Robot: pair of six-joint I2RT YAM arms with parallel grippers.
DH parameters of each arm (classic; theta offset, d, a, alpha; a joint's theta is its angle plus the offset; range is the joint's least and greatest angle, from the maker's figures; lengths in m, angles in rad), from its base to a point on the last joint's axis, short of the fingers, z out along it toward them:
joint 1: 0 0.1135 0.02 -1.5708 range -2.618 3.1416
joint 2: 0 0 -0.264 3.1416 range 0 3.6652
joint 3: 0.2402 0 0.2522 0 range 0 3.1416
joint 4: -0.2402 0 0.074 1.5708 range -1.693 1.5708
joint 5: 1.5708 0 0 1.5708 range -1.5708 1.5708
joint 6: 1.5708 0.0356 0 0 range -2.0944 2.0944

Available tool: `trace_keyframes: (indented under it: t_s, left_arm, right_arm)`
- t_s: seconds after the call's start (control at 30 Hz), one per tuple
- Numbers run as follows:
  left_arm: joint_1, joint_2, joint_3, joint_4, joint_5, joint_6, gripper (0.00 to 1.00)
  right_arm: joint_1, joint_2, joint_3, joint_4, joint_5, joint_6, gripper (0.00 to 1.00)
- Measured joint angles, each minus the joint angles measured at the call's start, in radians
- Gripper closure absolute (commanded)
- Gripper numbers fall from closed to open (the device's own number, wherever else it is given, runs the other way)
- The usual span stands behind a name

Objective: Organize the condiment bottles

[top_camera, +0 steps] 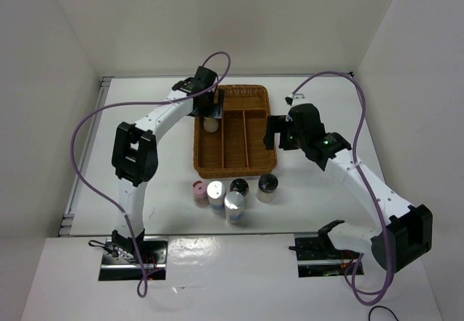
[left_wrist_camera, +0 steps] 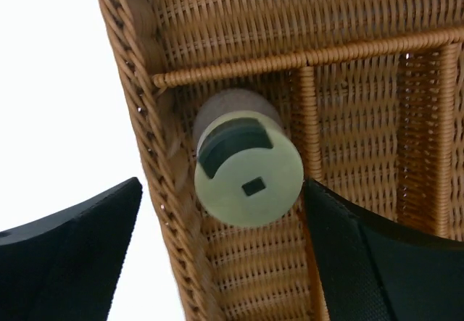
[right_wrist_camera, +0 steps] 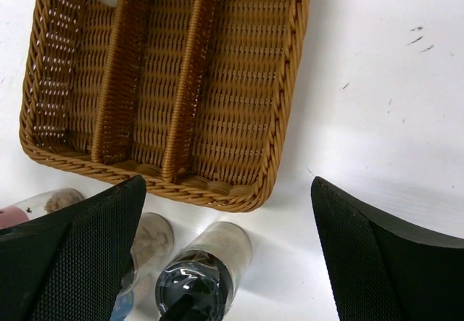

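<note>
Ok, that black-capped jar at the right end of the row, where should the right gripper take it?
Probably by the clear body just under the cap, coming down from above. The black-capped jar stands upright, with bare table on its right and a gap to the next jar on its left, so there is room either side.

Top cam high, wide, wrist cams close, facing down, all share tray (top_camera: 235, 169)

Brown wicker divided tray (top_camera: 235, 170) — white table (top_camera: 304, 199)
</note>
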Motion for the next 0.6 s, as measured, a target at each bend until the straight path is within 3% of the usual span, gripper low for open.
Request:
trace_keyframes:
  t_s: [0.17, 0.43, 0.6]
  left_arm:
    - [-0.007, -0.105, -0.066, -0.039, -0.006, -0.003, 0.0]
    - [-0.056, -0.626, -0.324, -0.149, -0.014, -0.051, 0.0]
    - [-0.074, -0.792, -0.481, -0.27, 0.032, -0.114, 0.0]
  right_arm:
    - [0.006, 0.006, 0.005, 0.001, -0.007, 0.012, 0.01]
    - [0.01, 0.013, 0.019, 0.018, -0.003, 0.021, 0.01]
    - [0.017, 0.038, 0.02, 0.028, -0.001, 0.021, 0.01]
